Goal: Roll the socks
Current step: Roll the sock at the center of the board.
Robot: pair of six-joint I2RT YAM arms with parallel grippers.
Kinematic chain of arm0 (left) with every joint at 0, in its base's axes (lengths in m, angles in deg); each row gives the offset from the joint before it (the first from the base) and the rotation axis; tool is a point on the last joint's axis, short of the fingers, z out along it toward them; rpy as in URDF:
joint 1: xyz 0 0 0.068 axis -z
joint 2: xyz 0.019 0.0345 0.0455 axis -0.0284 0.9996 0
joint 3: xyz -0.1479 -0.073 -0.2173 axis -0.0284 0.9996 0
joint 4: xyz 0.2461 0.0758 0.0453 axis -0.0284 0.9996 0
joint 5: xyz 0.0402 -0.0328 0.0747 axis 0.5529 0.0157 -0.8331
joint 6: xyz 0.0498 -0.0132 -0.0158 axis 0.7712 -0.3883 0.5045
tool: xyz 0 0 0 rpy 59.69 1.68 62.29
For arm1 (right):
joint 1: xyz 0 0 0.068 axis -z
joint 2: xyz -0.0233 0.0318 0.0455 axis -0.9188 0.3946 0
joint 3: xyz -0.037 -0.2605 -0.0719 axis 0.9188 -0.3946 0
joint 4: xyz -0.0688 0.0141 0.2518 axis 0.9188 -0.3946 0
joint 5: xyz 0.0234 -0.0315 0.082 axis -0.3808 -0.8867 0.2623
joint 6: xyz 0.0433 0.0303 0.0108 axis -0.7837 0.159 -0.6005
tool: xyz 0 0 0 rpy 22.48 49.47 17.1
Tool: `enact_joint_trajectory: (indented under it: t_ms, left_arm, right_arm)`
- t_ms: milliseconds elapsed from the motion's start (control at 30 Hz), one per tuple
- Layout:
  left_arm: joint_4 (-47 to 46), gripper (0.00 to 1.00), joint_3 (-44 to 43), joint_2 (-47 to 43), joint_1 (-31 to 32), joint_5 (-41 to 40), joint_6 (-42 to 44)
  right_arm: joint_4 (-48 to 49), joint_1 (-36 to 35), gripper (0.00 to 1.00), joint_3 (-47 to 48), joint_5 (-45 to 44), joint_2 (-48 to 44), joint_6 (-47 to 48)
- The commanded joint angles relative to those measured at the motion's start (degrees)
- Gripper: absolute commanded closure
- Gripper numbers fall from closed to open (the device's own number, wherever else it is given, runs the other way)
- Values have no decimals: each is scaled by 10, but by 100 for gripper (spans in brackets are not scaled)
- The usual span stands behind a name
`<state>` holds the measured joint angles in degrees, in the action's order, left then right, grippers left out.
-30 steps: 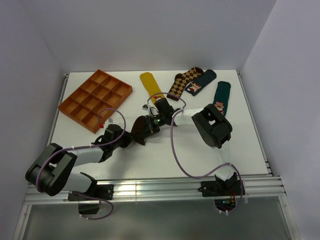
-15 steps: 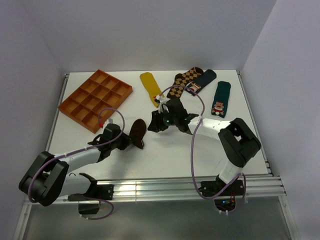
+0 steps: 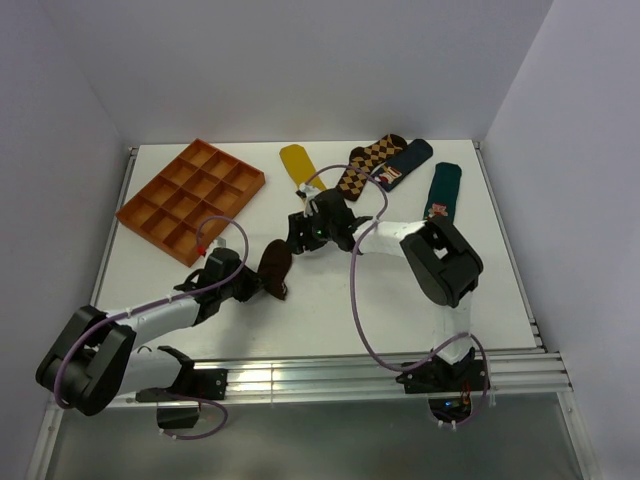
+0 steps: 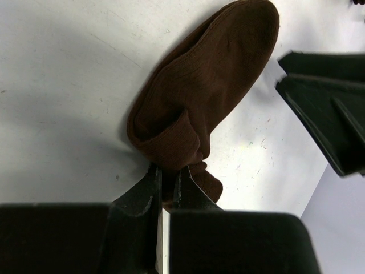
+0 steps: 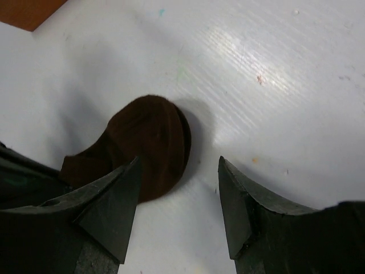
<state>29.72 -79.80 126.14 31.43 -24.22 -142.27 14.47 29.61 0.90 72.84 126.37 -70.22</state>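
Note:
The dark brown sock [image 3: 275, 268] lies on the white table between the two arms, its rounded toe end [image 4: 239, 40] flat on the surface and its near end folded over. My left gripper [image 4: 167, 178] is shut on that folded end [image 4: 171, 140]; in the top view the left gripper [image 3: 258, 285] sits just left of the sock. My right gripper [image 5: 178, 171] hovers open just beyond the toe end, nothing between its fingers [image 5: 117, 197]; from above the right gripper [image 3: 296, 236] is up and right of the sock. The sock [image 5: 149, 142] lies partly behind the right gripper's left finger.
An orange compartment tray [image 3: 190, 198] stands at the back left. A mustard yellow sock [image 3: 299, 164], a diamond-patterned sock [image 3: 370, 160] and two dark teal socks [image 3: 408, 160] [image 3: 443, 192] lie along the back. The right arm's cable [image 3: 352, 290] loops over the table.
My right gripper has opened, let go of the brown sock and drawn back toward the rear. The sock's toe end now lies flat. The left gripper stays shut on it.

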Motion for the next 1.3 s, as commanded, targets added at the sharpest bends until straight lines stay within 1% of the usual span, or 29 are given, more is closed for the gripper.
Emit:
enact_joint_trajectory:
  t_ms: [0, 133, 233, 267, 333, 367, 433, 467, 500, 533, 667, 767, 867, 1000, 1033, 1100, 1133, 1200, 1233, 1267]
  left_arm:
    - [40, 100, 17, 12, 1, 14, 22]
    - [44, 100, 16, 7, 1, 12, 26]
    - [46, 100, 17, 2, 1, 11, 27]
    - [47, 100, 17, 0, 0, 11, 30]
    - [55, 100, 15, -3, -1, 10, 34]
    - [58, 100, 14, -4, -4, 10, 38]
    - [67, 100, 12, -10, -5, 8, 42]
    - [70, 100, 11, -12, -8, 8, 48]
    - [72, 100, 10, -13, -10, 10, 53]
    - [93, 100, 1, -13, -11, 6, 58]
    - [141, 100, -35, -6, -14, 2, 92]
    - [174, 100, -65, 2, -17, 2, 115]
    - [200, 100, -91, 15, -18, 3, 138]
    - [213, 100, -116, 34, -20, 12, 172]
    - [212, 100, -116, 38, -20, 13, 173]
    - [205, 100, -113, 53, -20, 26, 175]
    - [205, 100, -110, 59, -20, 29, 173]
    - [195, 100, -108, 75, -21, 41, 172]
    - [196, 100, -107, 79, -20, 42, 172]
    - [197, 100, -110, 85, -20, 42, 173]
  right_arm:
    - [6, -5, 37, 53, 19, 32, -2]
    - [-11, -8, 37, 82, 30, 69, -10]
    - [-24, -12, 44, 97, 34, 88, -13]
    - [-23, -13, 51, 96, 35, 89, -17]
    - [-17, -13, 61, 79, 29, 84, -22]
    - [-14, -13, 73, 70, 26, 77, -24]
    - [-3, -12, 85, 37, 10, 63, -31]
    - [3, -12, 94, 22, 6, 45, -33]
    - [8, -12, 98, -5, -1, 34, -37]
    - [14, -12, 100, -19, -14, 23, -48]
    - [29, -13, 100, -82, -46, -37, -79]
    - [35, -12, 100, -125, -72, -63, -102]
    - [33, -13, 100, -144, -86, -80, -122]
    - [30, -13, 100, -140, -88, -85, -126]
    - [32, -13, 97, -138, -88, -85, -122]
    - [33, -13, 89, -135, -84, -89, -116]
    - [35, -13, 79, -135, -83, -98, -114]
    - [33, -15, 68, -138, -91, -113, -101]
    - [31, -18, 61, -138, -97, -134, -96]
    - [26, -27, 56, -138, -108, -143, -90]
